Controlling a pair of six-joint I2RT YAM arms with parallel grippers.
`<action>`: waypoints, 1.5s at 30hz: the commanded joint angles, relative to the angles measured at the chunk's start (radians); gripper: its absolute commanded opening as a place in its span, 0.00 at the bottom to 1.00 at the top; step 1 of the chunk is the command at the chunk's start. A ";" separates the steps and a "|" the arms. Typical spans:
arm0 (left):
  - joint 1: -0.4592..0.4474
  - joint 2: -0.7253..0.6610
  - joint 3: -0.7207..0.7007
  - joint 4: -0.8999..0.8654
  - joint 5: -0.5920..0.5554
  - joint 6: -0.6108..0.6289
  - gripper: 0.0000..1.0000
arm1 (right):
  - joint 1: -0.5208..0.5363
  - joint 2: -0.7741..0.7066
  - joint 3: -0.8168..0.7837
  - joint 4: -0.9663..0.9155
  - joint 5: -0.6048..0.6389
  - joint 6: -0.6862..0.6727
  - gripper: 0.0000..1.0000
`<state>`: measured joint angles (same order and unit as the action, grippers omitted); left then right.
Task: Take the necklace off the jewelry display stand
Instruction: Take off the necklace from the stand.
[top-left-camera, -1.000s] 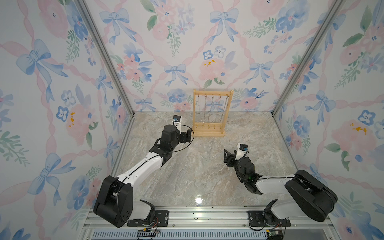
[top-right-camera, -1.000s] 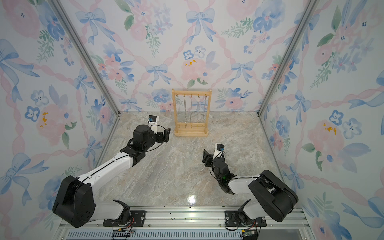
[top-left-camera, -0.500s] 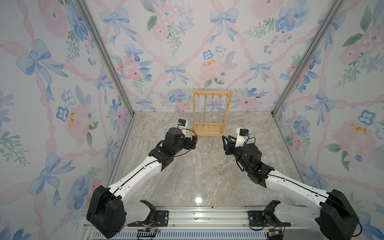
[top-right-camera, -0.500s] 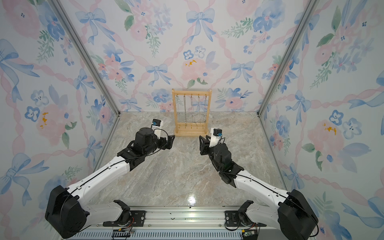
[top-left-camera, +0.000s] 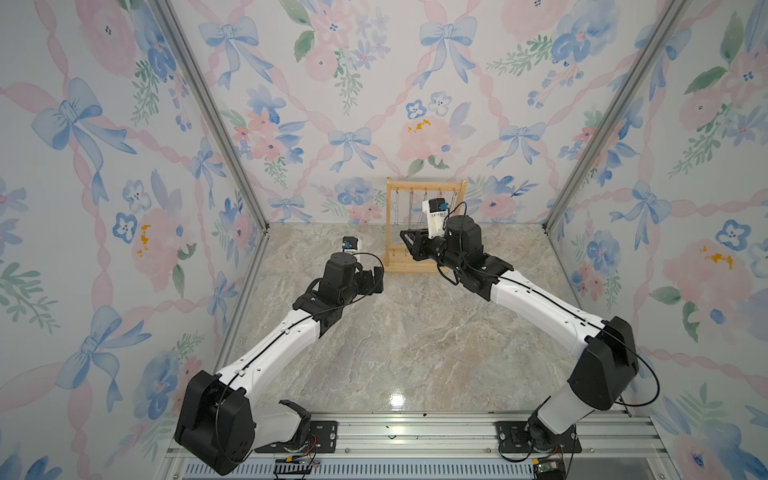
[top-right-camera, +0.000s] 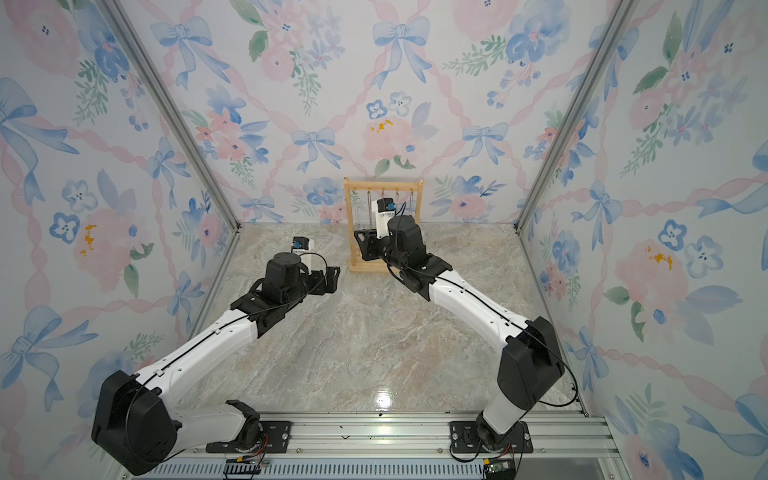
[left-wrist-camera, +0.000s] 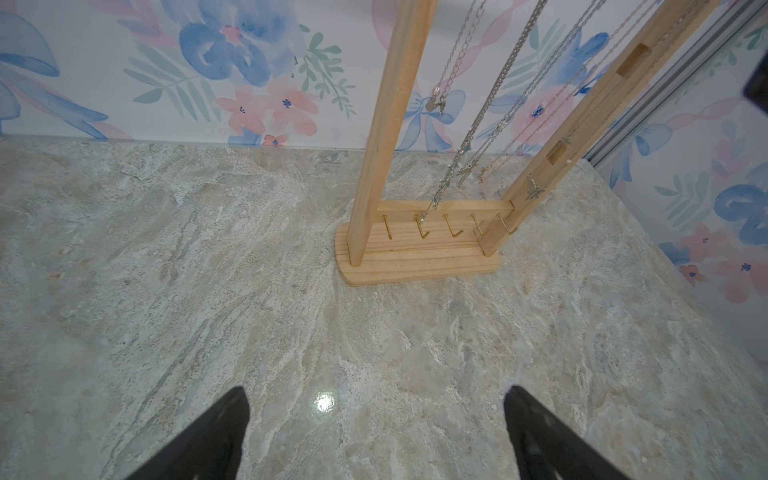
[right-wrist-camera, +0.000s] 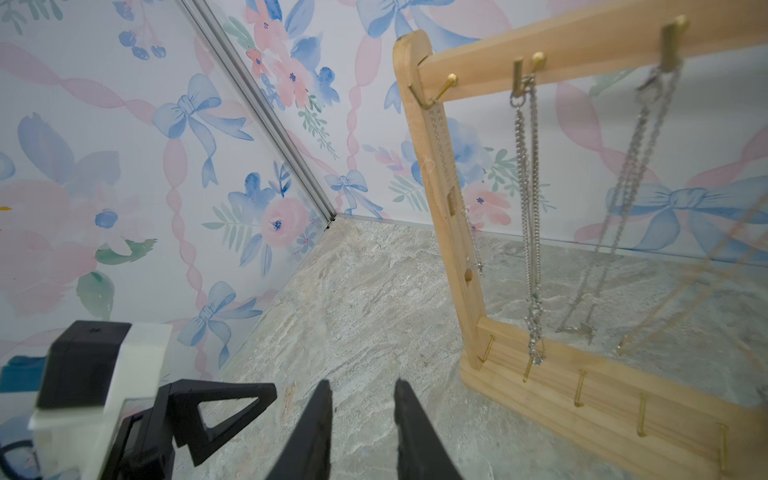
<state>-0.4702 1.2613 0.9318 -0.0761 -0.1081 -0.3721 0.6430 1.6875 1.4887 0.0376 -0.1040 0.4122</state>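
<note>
Nothing is yet removed: the jewelry display stand (top-left-camera: 390, 224) is set by the back wall (top-left-camera: 374, 104), its necklaces (right-wrist-camera: 528, 187) hung from the top-bar hooks (right-wrist-camera: 521, 75); the left gripper (left-wrist-camera: 376, 390) is held wide and empty near the base, the right gripper (right-wrist-camera: 363, 384) shown at a slim gap, gripping nothing. The stand's middle is covered by the right arm (top-left-camera: 461, 241) in both top views; the farthest chains (right-wrist-camera: 706, 282) are blurred

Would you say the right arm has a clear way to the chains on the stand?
Probably yes: the right gripper sits just before the stand, nothing stands between, and the chains hang free from the top hooks.
</note>
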 joint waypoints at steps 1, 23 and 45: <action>0.016 -0.019 0.020 -0.008 -0.011 -0.019 0.98 | -0.032 0.079 0.110 -0.094 -0.052 0.013 0.30; 0.072 -0.026 0.025 -0.006 0.035 -0.028 0.98 | -0.065 0.356 0.492 -0.182 0.031 -0.034 0.34; 0.073 -0.031 0.028 -0.004 0.082 -0.036 0.98 | -0.062 0.481 0.689 -0.219 0.041 -0.062 0.27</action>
<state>-0.4046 1.2507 0.9321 -0.0761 -0.0422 -0.3985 0.5724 2.1483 2.1365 -0.1661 -0.0704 0.3645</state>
